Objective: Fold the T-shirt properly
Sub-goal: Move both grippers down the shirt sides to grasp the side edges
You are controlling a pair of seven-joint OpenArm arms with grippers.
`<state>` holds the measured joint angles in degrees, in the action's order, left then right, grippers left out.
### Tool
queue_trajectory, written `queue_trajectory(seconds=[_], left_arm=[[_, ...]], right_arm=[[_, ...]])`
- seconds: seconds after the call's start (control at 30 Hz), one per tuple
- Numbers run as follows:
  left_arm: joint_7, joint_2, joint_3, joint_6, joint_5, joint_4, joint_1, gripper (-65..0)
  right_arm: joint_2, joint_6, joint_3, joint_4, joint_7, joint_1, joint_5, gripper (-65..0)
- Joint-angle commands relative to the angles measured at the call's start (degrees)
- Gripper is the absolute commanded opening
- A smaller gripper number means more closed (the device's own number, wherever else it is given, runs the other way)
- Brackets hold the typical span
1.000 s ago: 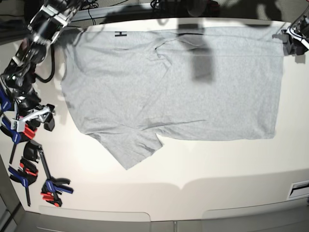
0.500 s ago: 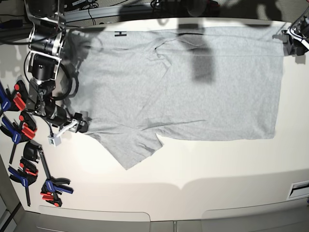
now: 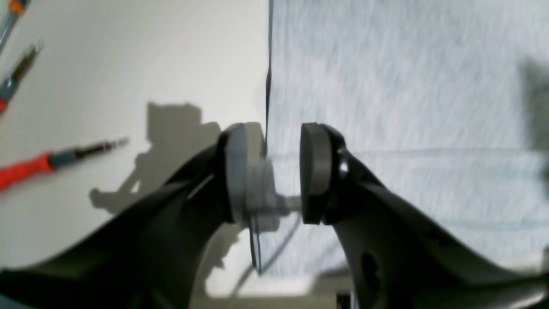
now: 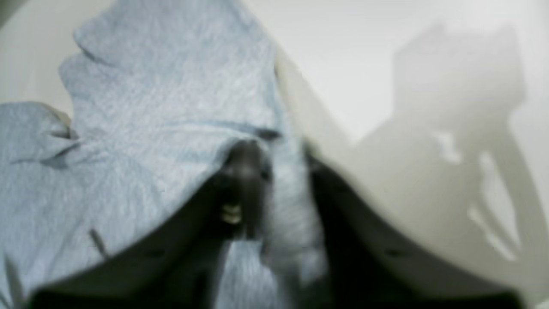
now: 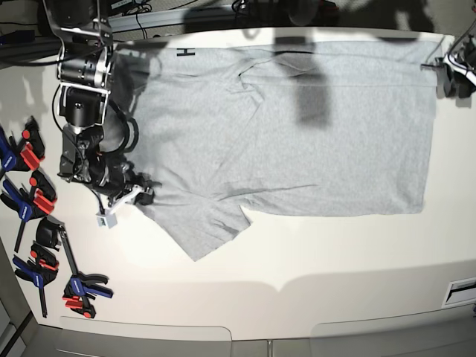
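Clamps [image 5: 33, 201] in blue and red line the tabletop's [image 5: 297, 260] left edge. Beside them, the right gripper [image 5: 141, 195] pinches the T-shirt [image 5: 297, 134] near its lower sleeve. Grey T-shirt lies flat, long axis left to right, hem toward the right edge. At the far right corner, the left gripper [image 3: 272, 171] is part open above the hem.

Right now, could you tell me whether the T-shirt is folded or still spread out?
Mostly spread: the T-shirt lies flat across the table, one sleeve sticking out; only the far side is folded over.
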<state>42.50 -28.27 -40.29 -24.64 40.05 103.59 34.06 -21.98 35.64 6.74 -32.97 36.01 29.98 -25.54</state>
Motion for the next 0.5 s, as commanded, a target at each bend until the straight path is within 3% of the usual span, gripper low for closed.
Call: queue_trajectory(seconds=[0.0,0.17,0.33,0.47], left_arm=[[-1.01,-0.98,-0.57,-0.17,0.48,0.35,-1.33,-45.5],[-1.05,-1.7,-0.48,-0.17,0.55,-7.74,-11.93,-45.5],[-3.58,-5.55,2.1,-0.17,2.62,-25.18,-26.18,-45.3],[-5.2,-8.9,9.25,-0.2,2.69,-41.11,-38.64,-35.8]], right_arm=[[-0.52,0.37,0.0,-0.55,-0.07,1.29,-0.11,-65.0],[-0.52,0.37,0.0,-0.55,-1.6,1.29,-0.11,-65.0],[-0.5,0.37,-0.02,-0.55,-1.73,1.29,0.0,-65.0],[-0.52,0.37,-0.02,-0.55,-1.73,1.29,0.07,-65.0]])
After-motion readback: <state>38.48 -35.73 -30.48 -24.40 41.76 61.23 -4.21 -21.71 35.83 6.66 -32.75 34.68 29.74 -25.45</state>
